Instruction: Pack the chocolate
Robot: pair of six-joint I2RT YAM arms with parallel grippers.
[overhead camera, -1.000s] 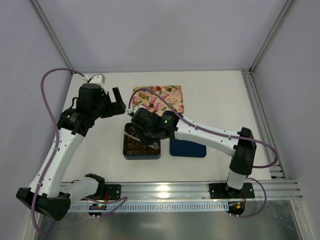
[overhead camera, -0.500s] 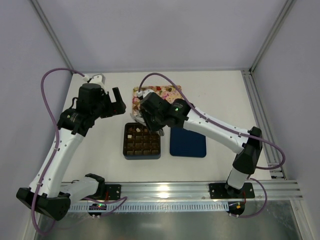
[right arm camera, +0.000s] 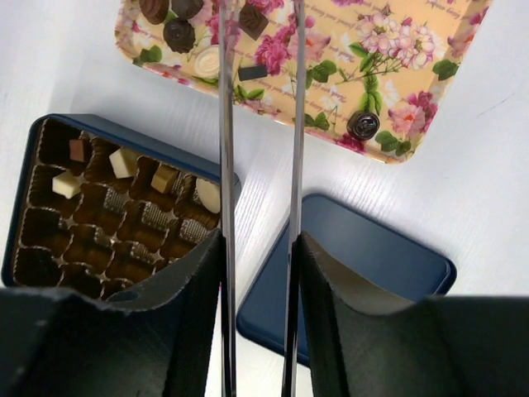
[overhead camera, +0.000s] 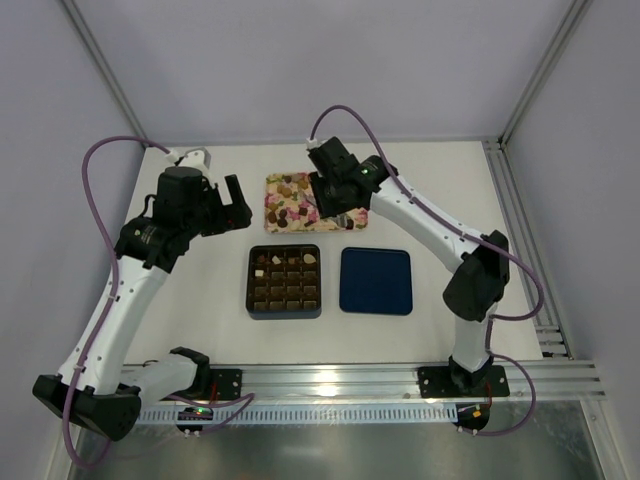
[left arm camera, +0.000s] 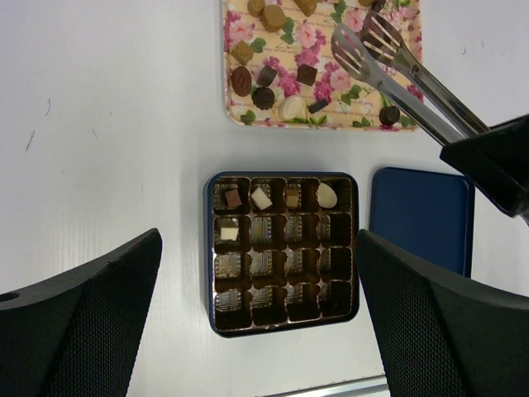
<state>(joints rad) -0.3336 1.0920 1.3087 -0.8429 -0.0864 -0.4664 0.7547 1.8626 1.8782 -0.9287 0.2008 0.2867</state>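
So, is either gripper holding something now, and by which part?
The right gripper holds the metal tongs by their two arms, toward the handle end; the tong tips are apart and empty. The left gripper holds nothing.

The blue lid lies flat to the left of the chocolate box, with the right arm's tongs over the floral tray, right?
No. The blue lid lies flat to the right of the chocolate box, not the left; the top external view shows it. The tongs are over the floral tray.
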